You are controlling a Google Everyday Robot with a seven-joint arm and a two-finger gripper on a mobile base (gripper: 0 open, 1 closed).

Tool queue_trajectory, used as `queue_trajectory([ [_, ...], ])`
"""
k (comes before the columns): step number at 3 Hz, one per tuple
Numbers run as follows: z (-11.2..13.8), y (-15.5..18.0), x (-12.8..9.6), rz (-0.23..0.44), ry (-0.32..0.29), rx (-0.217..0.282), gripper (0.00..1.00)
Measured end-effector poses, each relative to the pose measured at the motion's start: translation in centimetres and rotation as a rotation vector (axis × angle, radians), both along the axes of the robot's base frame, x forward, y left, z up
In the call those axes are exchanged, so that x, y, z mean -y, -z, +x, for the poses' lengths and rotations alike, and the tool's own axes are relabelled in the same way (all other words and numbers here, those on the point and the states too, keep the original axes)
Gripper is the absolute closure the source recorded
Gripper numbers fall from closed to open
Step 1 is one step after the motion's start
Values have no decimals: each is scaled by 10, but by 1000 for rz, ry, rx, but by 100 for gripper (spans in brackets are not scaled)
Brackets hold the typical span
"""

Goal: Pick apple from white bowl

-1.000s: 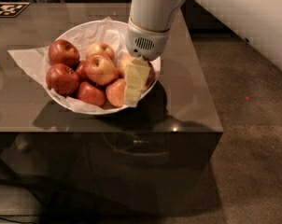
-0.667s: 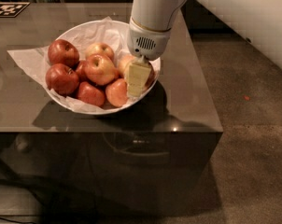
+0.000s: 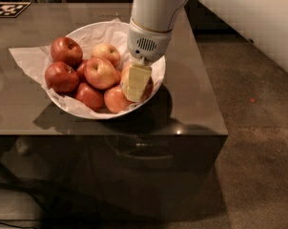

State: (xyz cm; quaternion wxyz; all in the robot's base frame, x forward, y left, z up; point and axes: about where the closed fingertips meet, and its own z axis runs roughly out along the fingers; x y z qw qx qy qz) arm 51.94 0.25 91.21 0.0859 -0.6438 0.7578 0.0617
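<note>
The wide white bowl (image 3: 87,31), lined with crumpled white paper, sits on the brown table and holds several apples. My gripper (image 3: 136,90) hangs from the white arm and reaches down into the bowl's right side. Its pale yellow front covers most of one apple (image 3: 149,88), and only that apple's reddish edges show, so I cannot see a sticker on it. A yellow-red apple (image 3: 100,73) lies in the middle and a paler one (image 3: 106,54) behind it. Dark red apples (image 3: 66,50) lie to the left.
The table's (image 3: 191,99) right and front edges are close to the bowl, with carpeted floor (image 3: 258,142) beyond. The liner paper (image 3: 25,58) spreads over the table left of the bowl. A black-and-white marker tag (image 3: 8,8) lies at the far left corner.
My gripper has closed much of the way but stays in the bowl's right side over the same apple, shifted only slightly. The other apples have shifted slightly.
</note>
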Motion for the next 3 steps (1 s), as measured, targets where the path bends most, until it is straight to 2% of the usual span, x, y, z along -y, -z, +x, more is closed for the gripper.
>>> queue_trajectory([
  [1, 3, -4, 0, 27, -7, 4, 100],
  [3, 33, -58, 3, 149, -30, 7, 100],
])
